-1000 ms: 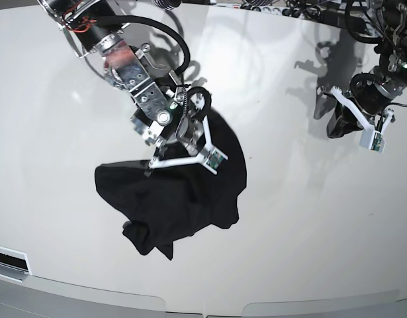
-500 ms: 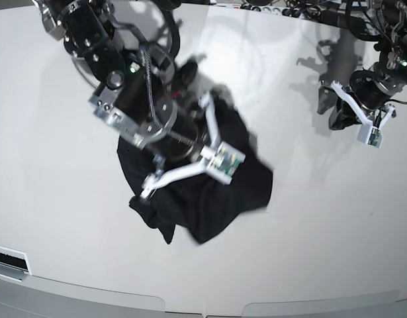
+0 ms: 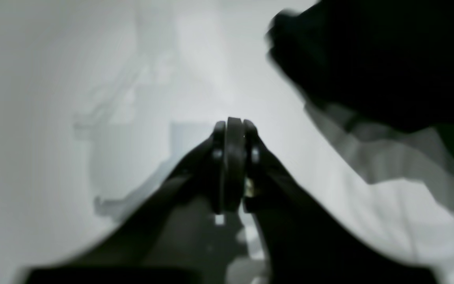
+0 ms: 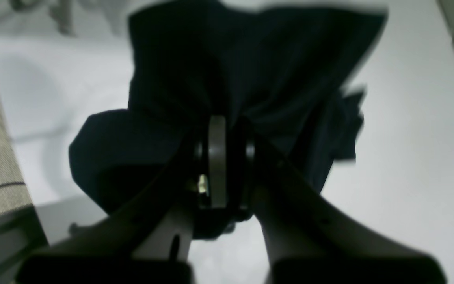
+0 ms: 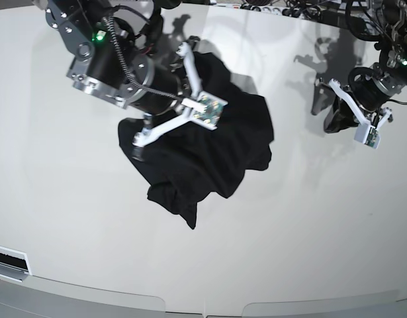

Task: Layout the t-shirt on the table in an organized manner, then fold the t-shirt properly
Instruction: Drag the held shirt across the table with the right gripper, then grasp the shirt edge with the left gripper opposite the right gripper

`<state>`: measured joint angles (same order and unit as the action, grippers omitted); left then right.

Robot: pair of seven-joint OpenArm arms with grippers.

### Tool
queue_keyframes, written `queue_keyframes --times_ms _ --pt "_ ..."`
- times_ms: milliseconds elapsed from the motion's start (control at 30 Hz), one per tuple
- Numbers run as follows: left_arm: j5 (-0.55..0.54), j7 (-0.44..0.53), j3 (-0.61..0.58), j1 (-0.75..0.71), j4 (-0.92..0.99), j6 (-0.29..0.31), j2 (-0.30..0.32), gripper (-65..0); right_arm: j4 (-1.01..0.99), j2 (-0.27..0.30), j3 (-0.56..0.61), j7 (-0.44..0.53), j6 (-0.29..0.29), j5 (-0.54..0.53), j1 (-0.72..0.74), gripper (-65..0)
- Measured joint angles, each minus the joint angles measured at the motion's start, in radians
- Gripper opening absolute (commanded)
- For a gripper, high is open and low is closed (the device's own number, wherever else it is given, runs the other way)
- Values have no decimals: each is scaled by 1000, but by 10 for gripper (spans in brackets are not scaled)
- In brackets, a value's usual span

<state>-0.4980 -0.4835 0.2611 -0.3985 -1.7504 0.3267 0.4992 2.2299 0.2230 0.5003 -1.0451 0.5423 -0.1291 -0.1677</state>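
Where it bunches, the soft black t-shirt point(image 5: 210, 149) rumples over the glossy white table point(image 5: 309, 232).

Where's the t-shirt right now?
In the base view the t-shirt hangs bunched left of centre over the table, pinched in the right gripper; the left gripper is apart at the right, holding nothing.
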Motion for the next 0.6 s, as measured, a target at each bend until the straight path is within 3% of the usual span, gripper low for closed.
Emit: queue_keyframes --times_ms 67,133,200,367,467,600 --pt "2 8 -19 11 0 27 -3 -378 0 -3 -48 2 -1 -42 -8 -650" --pt "2 10 -50 26 1 41 -14 -314 0 -3 -93 8 -2 -103 -10 -650" --pt "8 12 -104 52 20 42 -18 -312 0 -4 -132 8 2 -156 -10 -650" --pt "143 46 -275 154 119 55 -26 -312 1 -4 -242 4 22 -307 -13 -650" --pt "204 103 -379 221 194 58 -29 -312 1 -5 -307 0 68 -407 -17 -650" --pt "237 119 -468 292 238 56 -55 -312 1 -5 -354 -8 95 -455 -18 -650"
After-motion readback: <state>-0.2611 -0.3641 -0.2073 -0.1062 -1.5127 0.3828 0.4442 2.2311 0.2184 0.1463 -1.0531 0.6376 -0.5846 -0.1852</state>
